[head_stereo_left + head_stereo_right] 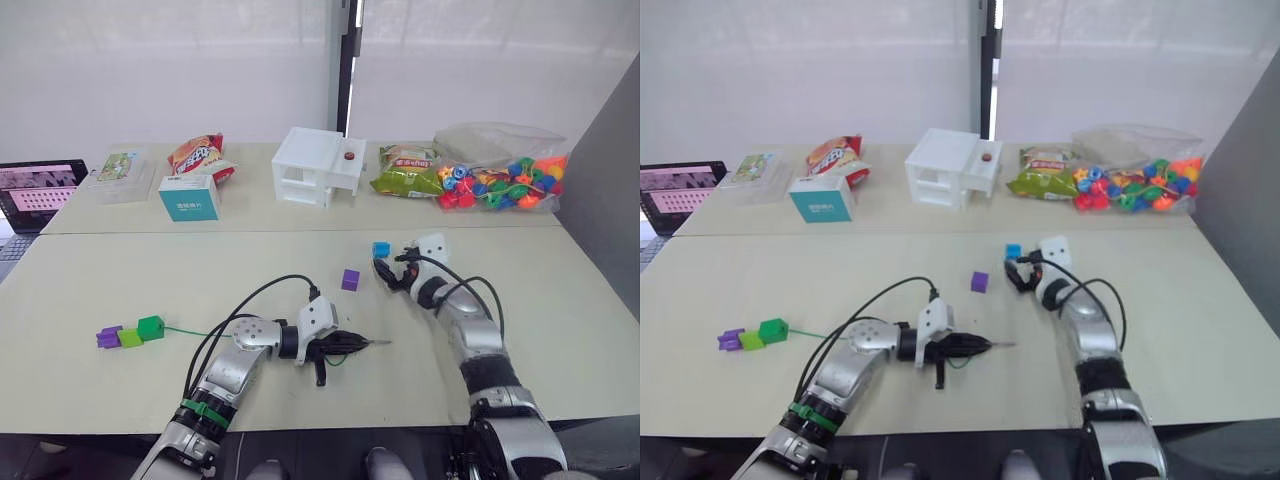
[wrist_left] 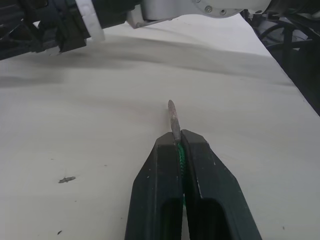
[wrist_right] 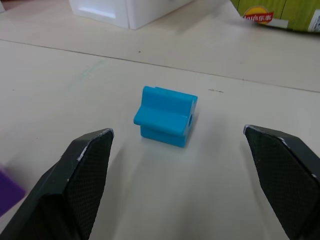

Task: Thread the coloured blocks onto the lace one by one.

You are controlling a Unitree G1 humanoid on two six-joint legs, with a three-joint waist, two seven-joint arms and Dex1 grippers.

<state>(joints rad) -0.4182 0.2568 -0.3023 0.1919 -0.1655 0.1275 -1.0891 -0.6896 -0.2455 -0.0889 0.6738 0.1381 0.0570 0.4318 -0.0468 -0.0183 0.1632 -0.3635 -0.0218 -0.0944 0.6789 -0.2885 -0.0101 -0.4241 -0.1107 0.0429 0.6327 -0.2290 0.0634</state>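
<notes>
Three blocks [image 1: 130,333] sit threaded on the limp lace [image 1: 185,331], whose stiff tip [image 2: 173,119] the left gripper [image 2: 180,142] pinches, while the right gripper [image 3: 180,145], fingers spread, frames the light, slippery-looking blue block [image 3: 166,116] on the table [image 1: 120,280], best squeezed across its flat sides.

Blue block [image 3: 166,117]: smooth moulded plastic, slight sheen. Right end effector [image 3: 180,192] fingers [image 3: 82,172]: black, fine cross-hatched grip texture, matt. Left end effector [image 2: 178,145]: smooth black plastic, semi-gloss. Lace [image 2: 179,159]: green woven cord, stiff dull greyish tip [image 2: 173,117]. Table [image 3: 100,80]: matt cream, smooth, few specks.
</notes>
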